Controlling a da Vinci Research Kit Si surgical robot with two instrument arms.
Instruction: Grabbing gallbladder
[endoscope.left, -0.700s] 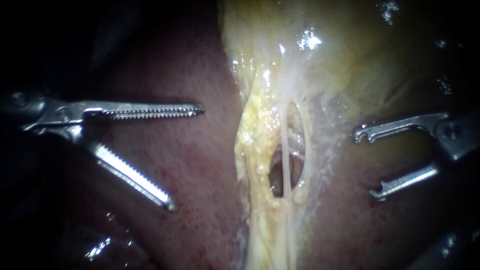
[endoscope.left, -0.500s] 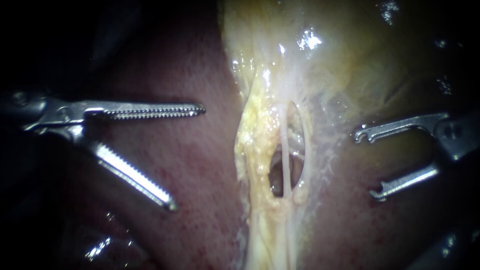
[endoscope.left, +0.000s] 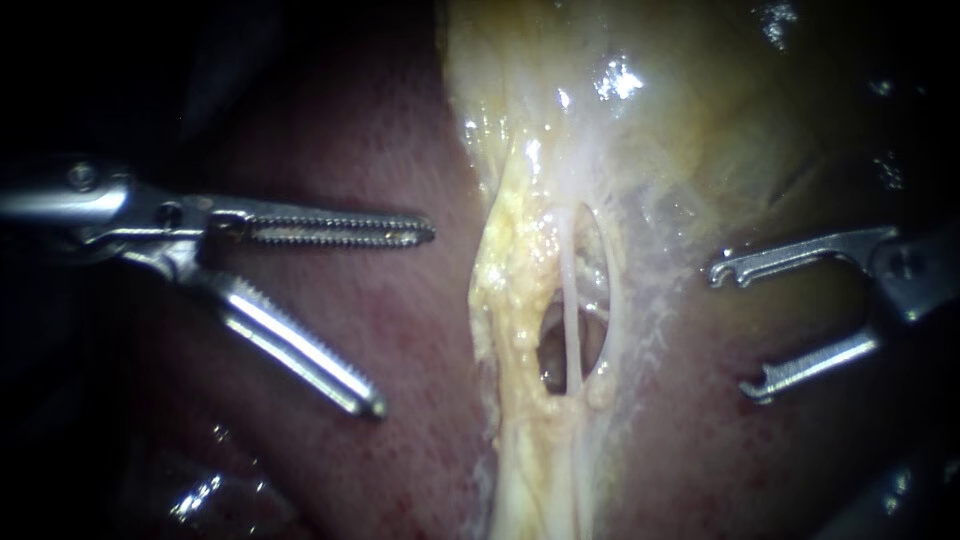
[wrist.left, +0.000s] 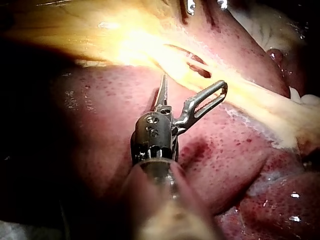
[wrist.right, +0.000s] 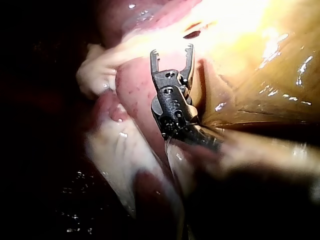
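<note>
I see shiny metal on my left instrument (endoscope.left: 405, 320), with rough little teeth along its jaws. My right instrument (endoscope.left: 730, 330) is smooth grey metal and a bit duller. The liver (endoscope.left: 430, 440) looks wet, red and speckled. The gallbladder (endoscope.left: 690, 110) is yellow, slick and glossy. The fat (endoscope.left: 505, 270) is lumpy and wet. The tube (endoscope.left: 570, 310) is smooth and pale.

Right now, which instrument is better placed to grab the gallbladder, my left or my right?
Left, probably. The left instrument has long toothed jaws, open over the liver and aimed at the gallbladder. The right instrument is open too, but its jaws are thin hooked prongs, likely poorer at holding tissue.
</note>
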